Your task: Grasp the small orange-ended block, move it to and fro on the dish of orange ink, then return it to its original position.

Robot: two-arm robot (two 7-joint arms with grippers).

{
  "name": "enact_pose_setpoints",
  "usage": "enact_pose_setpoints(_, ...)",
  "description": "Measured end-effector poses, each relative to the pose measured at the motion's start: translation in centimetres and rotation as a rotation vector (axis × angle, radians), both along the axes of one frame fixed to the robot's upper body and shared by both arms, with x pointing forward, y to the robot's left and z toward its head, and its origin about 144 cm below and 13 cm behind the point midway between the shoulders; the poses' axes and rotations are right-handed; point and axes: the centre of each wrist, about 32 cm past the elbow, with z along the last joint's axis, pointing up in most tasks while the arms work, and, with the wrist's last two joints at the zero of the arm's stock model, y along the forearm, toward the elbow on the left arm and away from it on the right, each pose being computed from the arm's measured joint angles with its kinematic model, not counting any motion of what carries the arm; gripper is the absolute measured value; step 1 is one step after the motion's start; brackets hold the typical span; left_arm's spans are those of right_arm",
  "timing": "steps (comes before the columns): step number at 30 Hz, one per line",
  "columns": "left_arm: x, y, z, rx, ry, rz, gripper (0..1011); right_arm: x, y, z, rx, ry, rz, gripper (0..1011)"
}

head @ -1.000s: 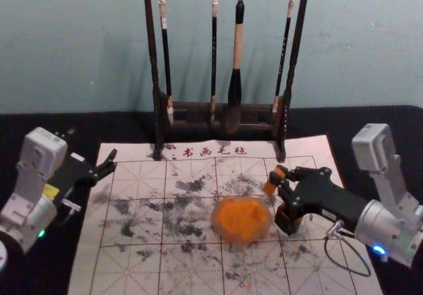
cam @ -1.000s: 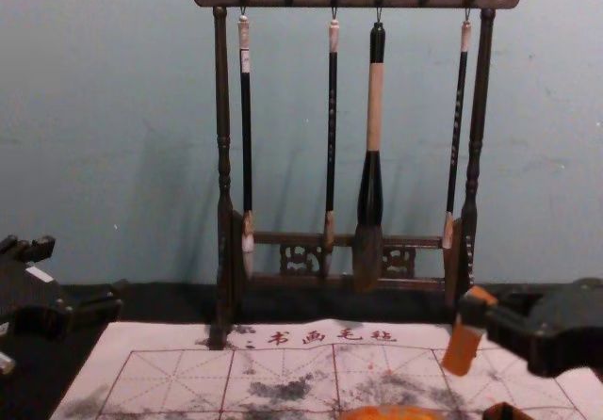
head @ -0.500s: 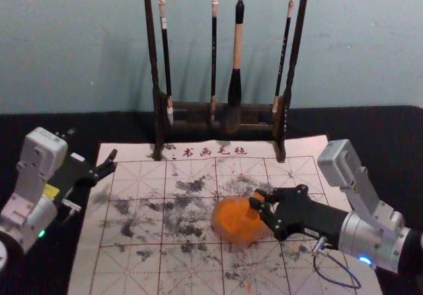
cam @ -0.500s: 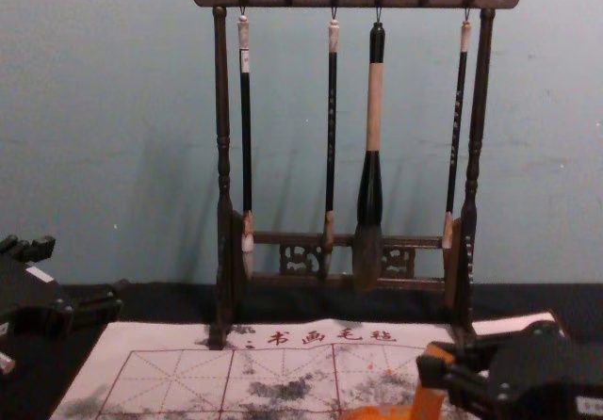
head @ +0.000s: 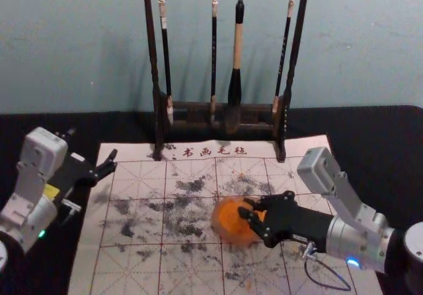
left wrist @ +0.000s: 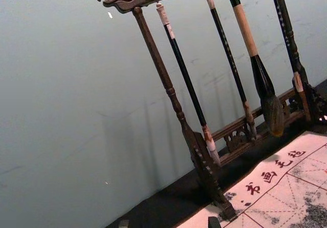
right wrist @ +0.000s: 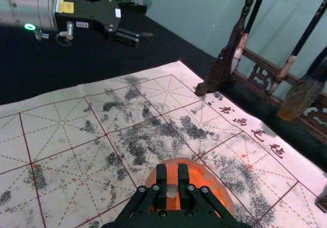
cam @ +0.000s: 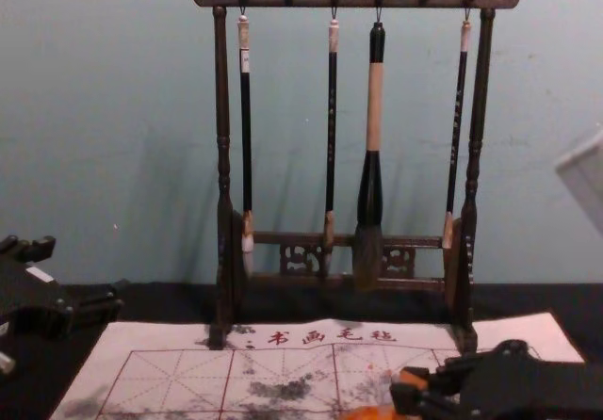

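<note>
Plain wall stands behind your dish. In head view, your right gripper reaches over the dish, likely for inking; your left gripper is spread, left of it. Chest view puts the block above the dish. Right wrist view gives what head view obscures: two fingers pinching the block.

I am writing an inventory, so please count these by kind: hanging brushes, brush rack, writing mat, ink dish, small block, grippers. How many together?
Hanging brushes: 4
Brush rack: 1
Writing mat: 1
Ink dish: 1
Small block: 1
Grippers: 2 (left gripper, right gripper)
Total: 10
</note>
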Motion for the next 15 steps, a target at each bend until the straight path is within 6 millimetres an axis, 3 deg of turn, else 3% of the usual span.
enact_pose_setpoints(15,0.0,0.0,0.0,0.000,0.000,0.000,1001,1.2,1.1,-0.7,-0.014,0.005,-0.001,79)
